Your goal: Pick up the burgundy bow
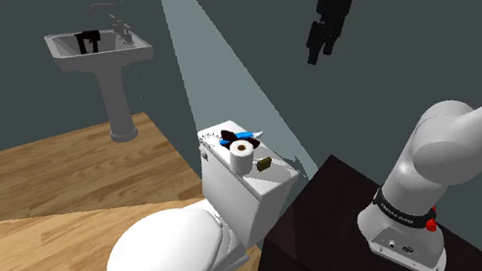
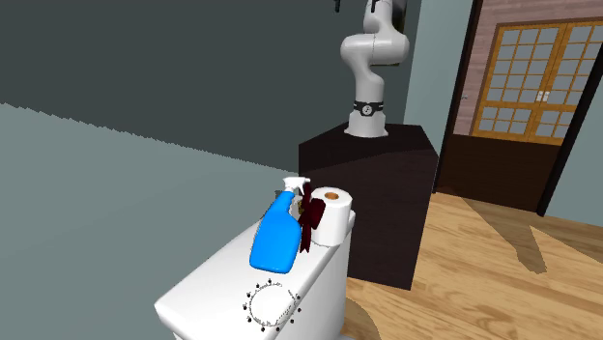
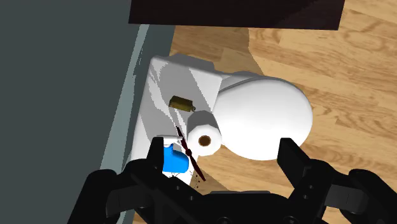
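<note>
plainly, the burgundy bow (image 2: pixel 309 220) stands upright on edge.

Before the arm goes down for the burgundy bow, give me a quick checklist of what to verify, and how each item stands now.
1. The gripper open and empty: ok, its fingers stand apart and hold nothing.
2. The burgundy bow located: ok, on the toilet tank lid.
3. Room beside the bow: not ok, the blue spray bottle and the paper roll crowd it on either side.
4. Bow centred between the fingers: not ok, in the wrist view it sits nearer one finger.
5. Air below the gripper free: ok, it hangs high above the lid.
6. Bow touching the bottle: cannot tell.
</note>
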Motion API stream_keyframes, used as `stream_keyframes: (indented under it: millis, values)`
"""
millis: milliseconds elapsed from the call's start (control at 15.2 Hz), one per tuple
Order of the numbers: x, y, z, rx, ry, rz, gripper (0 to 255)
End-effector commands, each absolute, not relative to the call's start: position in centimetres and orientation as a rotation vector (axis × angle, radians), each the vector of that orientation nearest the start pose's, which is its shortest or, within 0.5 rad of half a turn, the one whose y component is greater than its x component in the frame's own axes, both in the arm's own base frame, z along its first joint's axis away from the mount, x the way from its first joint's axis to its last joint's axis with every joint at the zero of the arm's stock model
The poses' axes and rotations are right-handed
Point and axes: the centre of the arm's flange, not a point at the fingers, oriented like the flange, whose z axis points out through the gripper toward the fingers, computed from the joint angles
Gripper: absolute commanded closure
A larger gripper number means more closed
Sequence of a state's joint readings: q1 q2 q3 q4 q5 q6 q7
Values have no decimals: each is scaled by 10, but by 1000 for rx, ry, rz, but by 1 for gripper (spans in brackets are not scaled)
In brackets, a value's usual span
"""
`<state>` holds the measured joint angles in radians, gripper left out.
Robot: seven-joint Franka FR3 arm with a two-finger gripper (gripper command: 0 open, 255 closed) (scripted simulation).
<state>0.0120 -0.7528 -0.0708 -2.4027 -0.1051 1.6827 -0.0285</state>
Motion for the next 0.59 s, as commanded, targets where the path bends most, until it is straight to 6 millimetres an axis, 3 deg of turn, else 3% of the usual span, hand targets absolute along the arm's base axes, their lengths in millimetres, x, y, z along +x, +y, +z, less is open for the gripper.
stream_keyframes:
  millis: [0, 528]
  values:
    - [324, -34, 567, -3199, 3, -48, 0]
    - [395, -35, 488, -3241, -169, -38, 0]
